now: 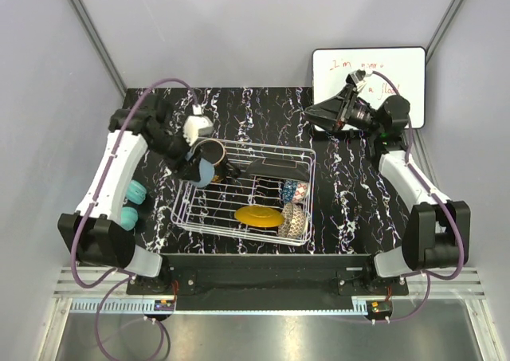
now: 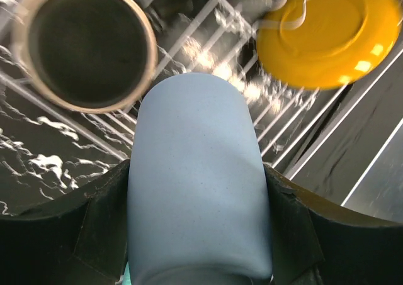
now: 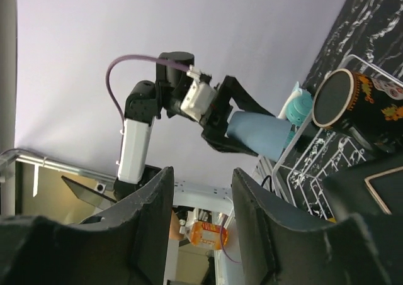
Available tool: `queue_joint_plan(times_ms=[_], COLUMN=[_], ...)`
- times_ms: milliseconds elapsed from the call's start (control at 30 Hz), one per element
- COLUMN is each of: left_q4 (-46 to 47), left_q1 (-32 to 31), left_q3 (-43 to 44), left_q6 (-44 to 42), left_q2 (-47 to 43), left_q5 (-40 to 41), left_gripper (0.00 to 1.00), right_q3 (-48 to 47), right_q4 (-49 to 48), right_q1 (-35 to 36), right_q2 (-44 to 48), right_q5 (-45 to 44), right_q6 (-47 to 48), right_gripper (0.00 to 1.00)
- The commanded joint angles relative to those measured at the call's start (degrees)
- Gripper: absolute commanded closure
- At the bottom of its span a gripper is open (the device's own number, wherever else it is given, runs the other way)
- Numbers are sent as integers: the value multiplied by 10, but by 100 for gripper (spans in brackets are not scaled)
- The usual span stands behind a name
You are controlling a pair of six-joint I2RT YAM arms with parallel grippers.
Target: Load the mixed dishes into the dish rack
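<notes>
The left fingers (image 2: 94, 228) are grasping the light blue cup (image 2: 198, 178), hovering over the dish rack (image 1: 239, 233) at its 10 o'clock corner. Placement appears in hand; the next move calls for lowering, then releasing. The right fingers (image 3: 145, 222) are standing released, empty, at 2 o'clock.

White wire dish rack (image 1: 209, 208) with raised sides, holding a yellow plate (image 1: 258, 215) near its front side and, close to the right wall, a blue patterned bowl (image 1: 293, 191) just behind a beige-brown patterned bowl (image 1: 292, 220). In the far left corner, a dark floral cup (image 1: 211, 151), mouth visible from above. Just beside it, over the rack's left edge, a light blue cup (image 1: 205, 173), tilted and clamped in the left gripper (image 2: 196, 190).
</notes>
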State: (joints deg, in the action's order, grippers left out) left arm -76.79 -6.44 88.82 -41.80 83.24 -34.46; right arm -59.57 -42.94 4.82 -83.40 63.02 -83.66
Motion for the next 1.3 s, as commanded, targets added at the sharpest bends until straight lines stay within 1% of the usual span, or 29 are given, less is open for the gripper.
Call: queue_joint_plan(times_ms=[0,33,67,100,167,200,500,633,767,967,1033,1067,1100,1167,1200,1267], left_q4=[-75,-59,-25,-8,33,45,187,253,285,292,291,292,292,288,288,282], left_q1=[-64,-70,-77,-89,-111,-117,-163,-176,-185,-195,-196,-195,-195,-196,-196,-196], left_q3=[-69,-83,-97,-121,-142,-158,-232,-264,-305,-320,-321,-320,-321,-320,-319,-314], left_q6=[-27,-19,-5,0,15,22,86,124,140,151,152,152,153,153,153,150], left_q2=[-11,-14,-16,-16,-11,-8,8,5,-4,-2,-3,-6,-7,-18,-21,-35], left_q5=[87,95,105,130,155,176,272,291,294,283,280,280,280,280,281,284], left_gripper=[100,100,100,100,100,100,100,100,100,100,92,81,67,54,29,22], right_q3=[-19,-24,-31,-41,-42,-35,-4,-4,2,5,4,4,5,3,4,4], right_q4=[182,222,265,328,360,368,383,386,388,392,394,395,399,405,408,415], right_q1=[2,2,3,2,2,2,2,2,2,2,2,2,2,2,2,2], right_q2=[43,52,60,76,92,106,152,155,158,159,160,161,161,162,162,162], right_q5=[-41,-60,-73,-84,-110,-116,-145,-145,-145,-146,-146,-146,-147,-148,-149,-149], right_q6=[131,158,223,250,297,302,313,315,315,316,316,315,316,321,324,327], right_gripper=[51,50,50,49,49,49,49,49,50,50,48,47,47,46,46,45])
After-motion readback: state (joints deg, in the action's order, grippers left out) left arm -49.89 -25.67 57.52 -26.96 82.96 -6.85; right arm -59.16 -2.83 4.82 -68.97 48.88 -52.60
